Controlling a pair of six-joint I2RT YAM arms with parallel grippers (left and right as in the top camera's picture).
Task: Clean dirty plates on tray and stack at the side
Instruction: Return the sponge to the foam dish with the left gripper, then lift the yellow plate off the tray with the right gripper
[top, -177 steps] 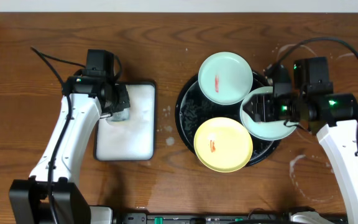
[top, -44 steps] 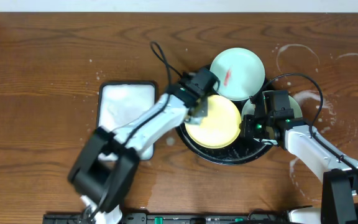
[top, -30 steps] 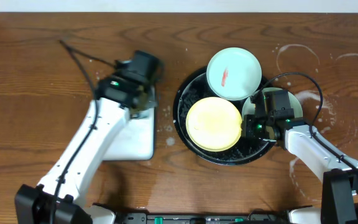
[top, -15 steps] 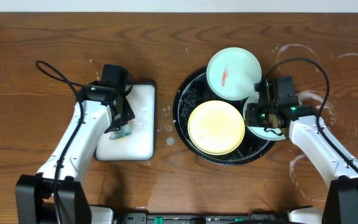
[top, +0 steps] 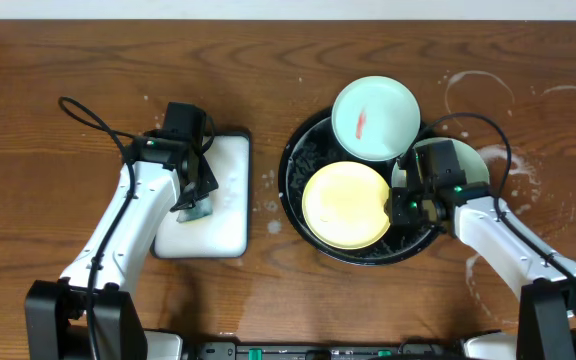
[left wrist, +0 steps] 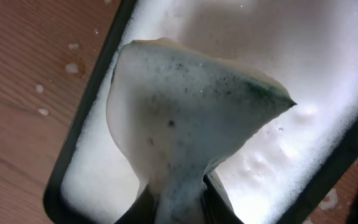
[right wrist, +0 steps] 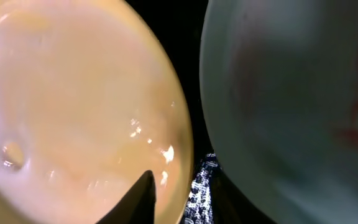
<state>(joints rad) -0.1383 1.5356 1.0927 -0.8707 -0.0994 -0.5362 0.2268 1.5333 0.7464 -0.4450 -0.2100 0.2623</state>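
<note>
Left gripper [top: 194,198] is clamped on the green sponge [left wrist: 185,118], which hangs foamy over the left half of the white dish [top: 247,190]. My read: it is parked above the suds so it drips there and picks up soap, not on the wood.

Right gripper [top: 406,203] sits low at the right edge of the yellow plate [top: 343,205], inside the black tray [top: 296,175]. The wrist view shows two dark fingertips [right wrist: 142,193] at that plate's rim. The jaws are slightly apart.

Yellow plate lies flat in the near half of the tray, glossy and wet, with no red mark that I can see. It looks washed and due for lifting out.

Mint plate [top: 373,118] rests on the tray's far rim with a red smear in its middle, so it needs scrubbing. A second mint plate [top: 475,163] lies over the tray's right rim, mostly hidden under my right arm.

Side tabletop [top: 528,130], right of the tray, carries soapy rings but no plates. No stack started yet.
</note>
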